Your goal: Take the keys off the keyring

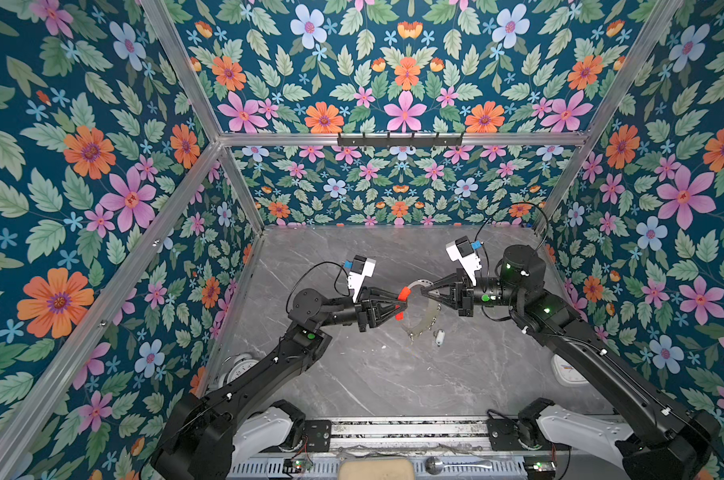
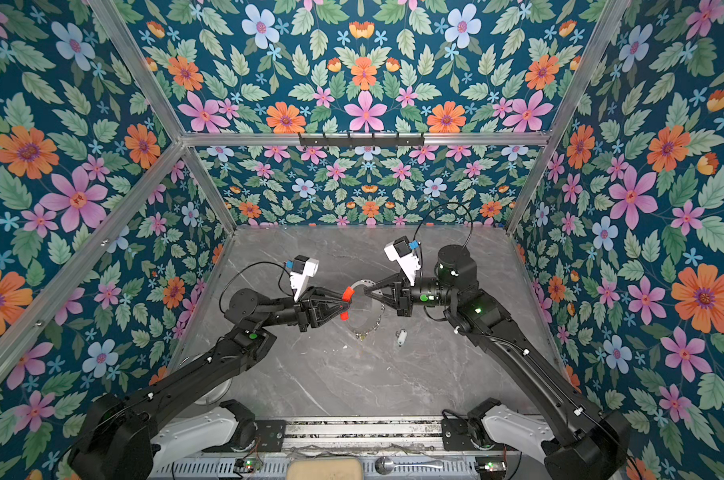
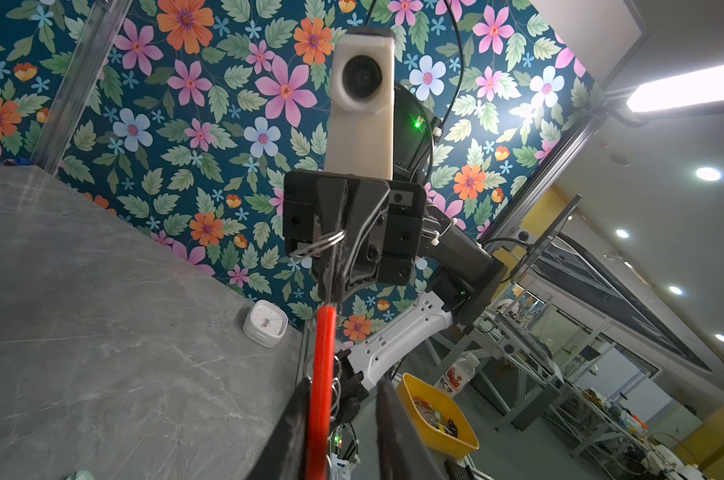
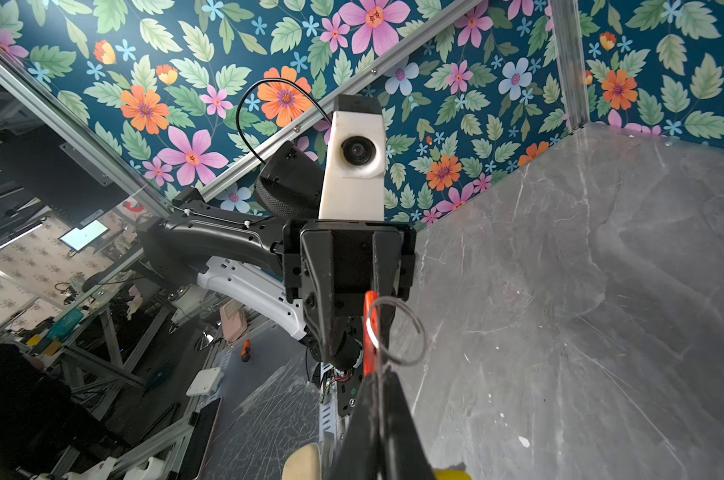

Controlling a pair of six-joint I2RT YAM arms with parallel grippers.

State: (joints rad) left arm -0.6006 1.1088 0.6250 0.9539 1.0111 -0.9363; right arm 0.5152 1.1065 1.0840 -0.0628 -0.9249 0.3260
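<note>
The keyring (image 1: 433,312) is held up over the grey table between my two arms, in both top views. My right gripper (image 1: 423,291) is shut on its thin hoop, and in the right wrist view the jaws (image 4: 379,386) pinch it just past the red section (image 4: 369,332). My left gripper (image 1: 402,306) is open around that red section (image 3: 322,374), which lies against one finger with a gap to the other. A small key (image 1: 411,336) dangles from the hoop's low side. A white-tagged key (image 1: 439,337) lies loose on the table beside it.
Small silver rings (image 4: 418,332) hang along the hoop. A white clock (image 3: 265,323) stands at the table's right edge, another (image 1: 239,368) under the left arm. Flowered walls close in three sides. A beige pad (image 1: 376,469) and a spoon (image 1: 435,463) lie at the front rail.
</note>
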